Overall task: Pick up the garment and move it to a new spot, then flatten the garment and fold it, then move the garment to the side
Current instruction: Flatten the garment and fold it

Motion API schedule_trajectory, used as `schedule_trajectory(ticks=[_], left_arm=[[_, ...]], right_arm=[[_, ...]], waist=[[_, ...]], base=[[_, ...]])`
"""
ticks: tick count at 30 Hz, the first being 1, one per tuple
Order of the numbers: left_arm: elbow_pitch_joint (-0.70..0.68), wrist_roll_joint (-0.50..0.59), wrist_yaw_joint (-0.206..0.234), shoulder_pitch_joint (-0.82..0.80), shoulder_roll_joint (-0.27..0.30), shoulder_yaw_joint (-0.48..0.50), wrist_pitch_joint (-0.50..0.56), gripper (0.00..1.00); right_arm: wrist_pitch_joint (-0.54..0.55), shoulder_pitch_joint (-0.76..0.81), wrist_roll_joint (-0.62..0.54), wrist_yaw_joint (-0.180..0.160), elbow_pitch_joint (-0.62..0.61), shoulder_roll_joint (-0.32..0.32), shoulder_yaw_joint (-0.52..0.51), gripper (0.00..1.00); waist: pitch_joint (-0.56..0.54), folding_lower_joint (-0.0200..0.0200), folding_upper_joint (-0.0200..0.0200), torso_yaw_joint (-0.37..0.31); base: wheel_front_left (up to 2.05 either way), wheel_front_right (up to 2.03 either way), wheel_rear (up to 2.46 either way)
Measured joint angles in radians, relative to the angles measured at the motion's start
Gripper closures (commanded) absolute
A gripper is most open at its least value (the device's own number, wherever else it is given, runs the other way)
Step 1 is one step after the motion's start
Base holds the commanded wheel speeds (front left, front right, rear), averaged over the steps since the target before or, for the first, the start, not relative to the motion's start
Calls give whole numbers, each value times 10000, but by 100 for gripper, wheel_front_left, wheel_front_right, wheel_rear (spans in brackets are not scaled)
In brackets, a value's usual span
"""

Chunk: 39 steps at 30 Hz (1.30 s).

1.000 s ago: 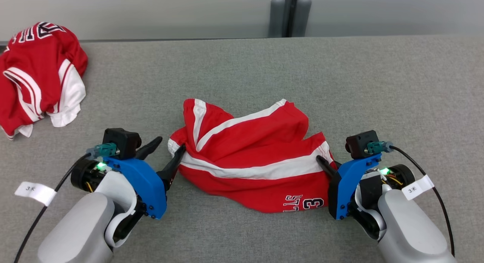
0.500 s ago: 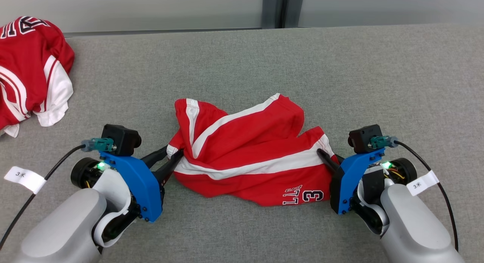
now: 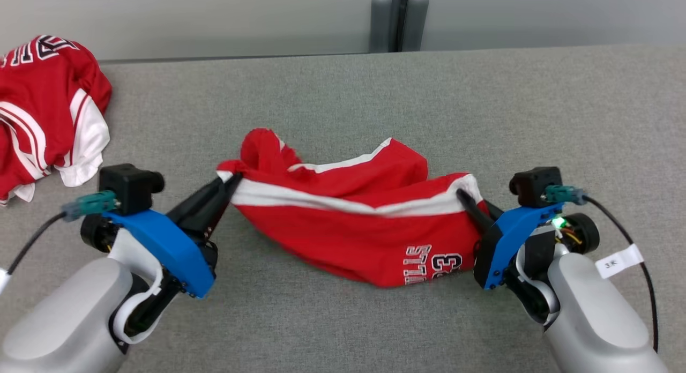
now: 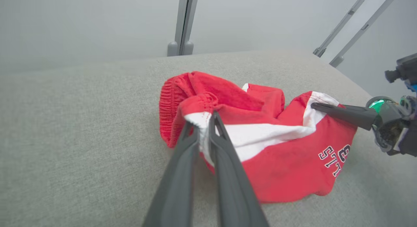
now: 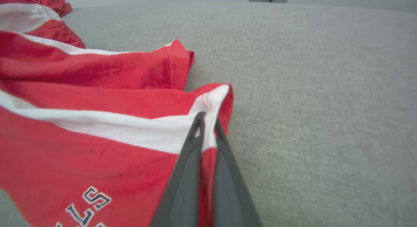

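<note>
The garment (image 3: 364, 233), red shorts with a white band and dark lettering, is in the middle of the surface (image 3: 536, 121), closer to its near edge than to its far edge. The left tool (image 3: 234, 176) is closed on one end of the white band, and the cloth is pinched between its two fingers. The right tool (image 3: 461, 194) is closed on the other end of the band in the same way. The band is stretched almost straight between the two tools. The lower part of the garment sags and seems to rest on the surface.

In my judgement, the step in hand is the first one: picking up the garment to carry it to a new spot. The next move calls for both arms to rise together and keep the same distance from each other, so that neither corner slips out. After that, the garment must be laid down without wrinkles.

A second red garment (image 3: 48, 105) lies crumpled at the far left corner of the surface, well apart from the first one. I see no box, basket or other container; both garments lie directly on the grey cloth.
</note>
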Motion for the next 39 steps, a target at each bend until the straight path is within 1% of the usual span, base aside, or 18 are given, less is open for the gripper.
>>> schedule_trajectory(ticks=[2, 6, 8, 12, 16, 20, 24, 27, 31, 35, 37, 39], left_arm=[[-272, -125, 0, 41, 161, 167, -407, 100], [-1007, -161, 15, 215, 550, 554, -1035, 100], [-1526, -151, 128, 240, 775, 725, -1214, 100], [-2867, -23, 610, 230, 1308, 1160, -1375, 100], [-4443, 61, 1095, -55, 1873, 1641, -1273, 100], [-5714, 27, 1463, -567, 2355, 2034, -788, 100], [-6249, -234, 1699, -1144, 2539, 2330, -213, 100], [-6011, -343, 1730, -1595, 2474, 2370, 148, 100], [-5216, -378, 1666, -2293, 2086, 2328, 464, 100], [-4128, -100, 1446, -3321, 1425, 2309, 431, 100], [-3766, 217, 1281, -3978, 1089, 2343, 228, 100], [-3549, 284, 1177, -4537, 660, 2483, -52, 100]], right_arm=[[-157, 5, 127, 0, -311, -86, -63, 100], [-420, 123, 370, 0, -1367, -309, -267, 100], [-489, 233, 389, 0, -2038, -468, -426, 100], [-476, 570, 476, 0, -3710, -625, -871, 100], [-125, 870, 347, 0, -5626, -777, -1465, 100], [546, 1031, 199, 0, -7423, -790, -1885, 100], [1400, 1019, 209, 0, -8475, -761, -1946, 100], [1753, 778, 134, 0, -8483, -775, -1948, 100], [1879, -15, 134, 0, -7540, -713, -1762, 100], [1296, -1525, -186, 0, -6370, -637, -1760, 100], [867, -2408, -477, 0, -5973, -566, -1856, 100], [466, -3046, -685, 0, -5728, -407, -2004, 100]], waist=[[-160, 0, 0, 12], [-573, 0, 0, 34], [-810, 0, 0, 32], [-1274, 0, 0, -32], [-1644, 0, 0, -195], [-1803, -1, 0, -422], [-1577, -1, 0, -630], [-1207, -1, 0, -799], [-507, 1, 0, -1111], [184, 2, 0, -1383], [450, 2, 0, -1508], [640, 3, 0, -1604]], base=[[0, 0, 0], [0, 0, 0], [0, 0, 0], [0, 0, 0], [0, 0, 0], [0, 0, 0], [0, 0, 0], [0, 0, 0], [0, 0, 0], [0, 0, 0], [0, 0, 0], [0, 0, 0]])
